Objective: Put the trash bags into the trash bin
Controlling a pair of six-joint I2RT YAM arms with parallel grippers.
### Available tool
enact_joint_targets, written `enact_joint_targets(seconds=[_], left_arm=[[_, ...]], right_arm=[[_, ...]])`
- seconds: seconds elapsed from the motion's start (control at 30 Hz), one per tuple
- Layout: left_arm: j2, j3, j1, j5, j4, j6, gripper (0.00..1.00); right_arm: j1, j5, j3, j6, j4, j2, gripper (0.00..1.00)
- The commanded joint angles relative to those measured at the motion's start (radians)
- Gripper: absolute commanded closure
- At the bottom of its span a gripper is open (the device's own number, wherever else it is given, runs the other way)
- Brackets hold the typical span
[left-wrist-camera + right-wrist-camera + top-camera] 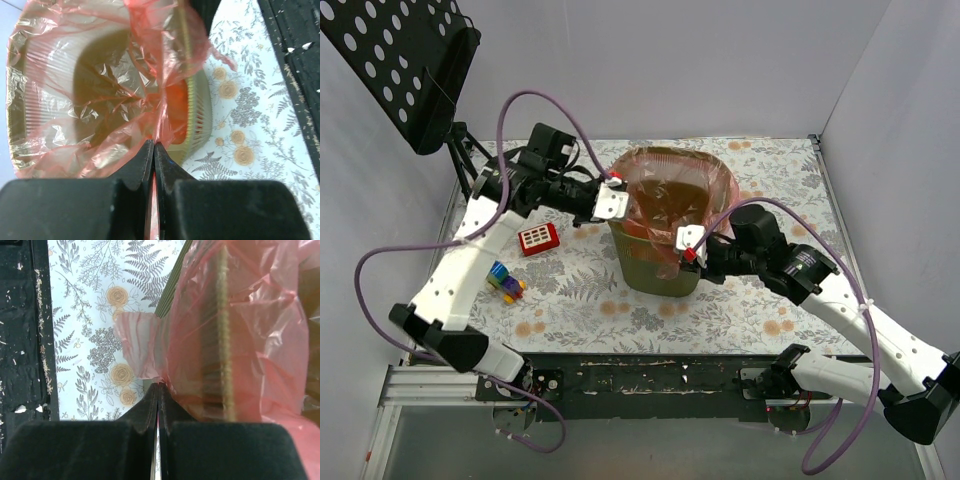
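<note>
One thin red trash bag (672, 170) lines the olive mesh trash bin (655, 275), billowed open inside it with its edge folded over the rim. Nothing shows inside the bag. The left gripper (613, 203) is pinched together on the film at the bin's left rim, and the right gripper (688, 243) is pinched on it at the near right rim. A hard pull could tear the film, slip it free, or tip the bin. A red toy (538, 238) lies nearby on the table (770, 320).
</note>
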Motion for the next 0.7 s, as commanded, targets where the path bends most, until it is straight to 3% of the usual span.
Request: enact_joint_targets(seconds=[0.0, 0.27, 0.47, 0.5, 0.6, 0.67], left_arm=[[-0.136, -0.077, -0.001, 0.012, 0.049, -0.078, 1.0], [-0.279, -0.318, -0.028, -0.009, 0.158, -0.161, 1.0], [-0.461, -0.706, -0.045, -0.138, 0.571, -0.337, 1.0], [-0.484, -0.741, -0.045, -0.156, 0.627, -0.366, 0.93], [-0.52, -0.801, -0.045, -0.184, 0.754, -0.484, 0.49], [-0.532, -0.803, -0.045, -0.183, 0.787, -0.532, 0.41]], right_arm=[[0.001, -0.036, 0.064, -0.003, 0.001, 0.007, 0.99], [0.001, -0.062, 0.061, -0.011, -0.018, 0.024, 0.99], [0.002, -0.046, -0.011, -0.011, -0.037, -0.007, 0.99], [0.002, -0.035, -0.022, -0.011, -0.048, -0.014, 0.99], [0.002, -0.015, -0.027, 0.005, -0.069, -0.036, 0.99], [0.002, -0.006, 0.008, 0.018, -0.084, -0.036, 0.99]])
